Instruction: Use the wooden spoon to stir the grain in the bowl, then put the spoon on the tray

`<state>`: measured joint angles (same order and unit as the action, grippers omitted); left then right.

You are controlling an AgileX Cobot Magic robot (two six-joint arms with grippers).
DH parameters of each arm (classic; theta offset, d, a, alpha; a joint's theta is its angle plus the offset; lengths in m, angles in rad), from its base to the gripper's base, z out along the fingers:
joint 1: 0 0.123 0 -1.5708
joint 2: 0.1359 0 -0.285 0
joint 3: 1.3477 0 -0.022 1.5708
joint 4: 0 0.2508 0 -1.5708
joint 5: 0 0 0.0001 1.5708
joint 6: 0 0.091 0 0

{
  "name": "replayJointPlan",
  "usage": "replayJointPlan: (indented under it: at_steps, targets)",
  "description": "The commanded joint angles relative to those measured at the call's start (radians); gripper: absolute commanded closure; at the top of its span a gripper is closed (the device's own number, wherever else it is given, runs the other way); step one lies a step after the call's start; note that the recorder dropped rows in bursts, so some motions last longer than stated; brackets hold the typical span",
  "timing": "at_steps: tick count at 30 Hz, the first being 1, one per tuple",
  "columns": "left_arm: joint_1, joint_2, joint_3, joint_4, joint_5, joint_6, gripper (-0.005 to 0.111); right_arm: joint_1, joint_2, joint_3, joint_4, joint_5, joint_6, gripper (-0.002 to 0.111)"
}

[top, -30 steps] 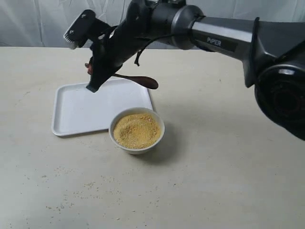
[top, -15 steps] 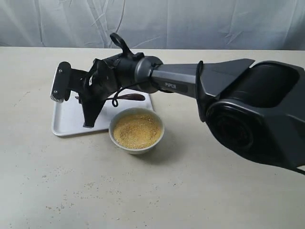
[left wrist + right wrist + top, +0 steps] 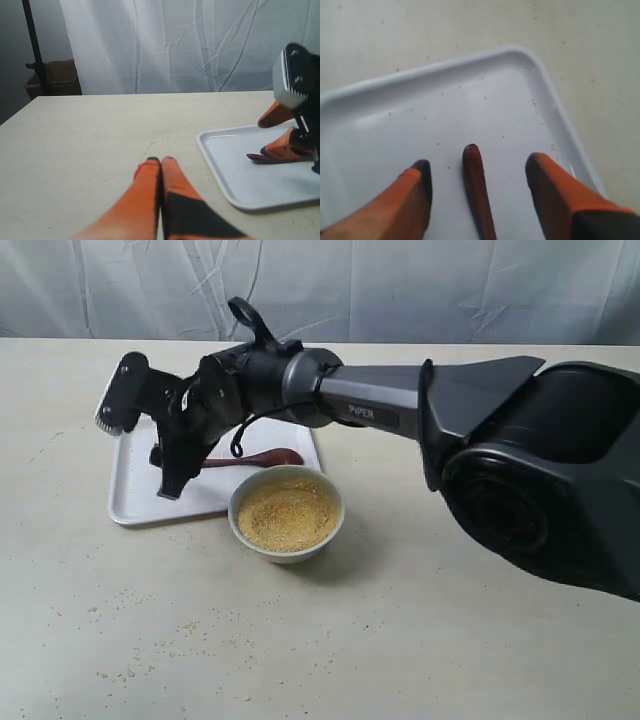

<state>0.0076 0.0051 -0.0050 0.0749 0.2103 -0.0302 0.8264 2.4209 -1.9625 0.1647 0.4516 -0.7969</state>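
Observation:
The wooden spoon lies flat on the white tray, its head pointing toward the bowl. My right gripper is low over the tray and open; the spoon's handle lies between the two fingers and touches neither. Just in front of the tray stands the small white bowl, holding a mound of yellow grain. My left gripper is shut and empty over bare table, away from the tray. From there I see the spoon under the right gripper.
Scattered grains dot the tray and the table in front of the bowl. A white curtain hangs behind the table. The right arm reaches across from the right, above the tray's far edge.
The right gripper came down from above the tray with the spoon, then opened. The spoon now rests on the tray, released.

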Motion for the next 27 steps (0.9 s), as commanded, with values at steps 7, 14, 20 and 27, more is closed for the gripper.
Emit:
replayJointPlan:
  at_steps: [7,14,20,27]
  targets:
    - [0.001,-0.005,0.005,-0.003,-0.005,-0.003,0.106,-0.027,-0.215,-0.002,0.049,0.722,0.355,0.108]
    - [0.001,-0.005,0.005,-0.003,-0.005,-0.003,0.106,-0.375,-0.458,0.367,0.134,0.769,0.49,0.108]
    - [0.001,-0.005,0.005,-0.003,-0.005,-0.003,0.106,-0.871,-0.961,0.968,0.114,0.476,0.591,0.108]
    - [0.001,-0.005,0.005,-0.003,-0.005,-0.003,0.106,-0.857,-1.433,1.321,0.052,0.127,0.56,0.109]
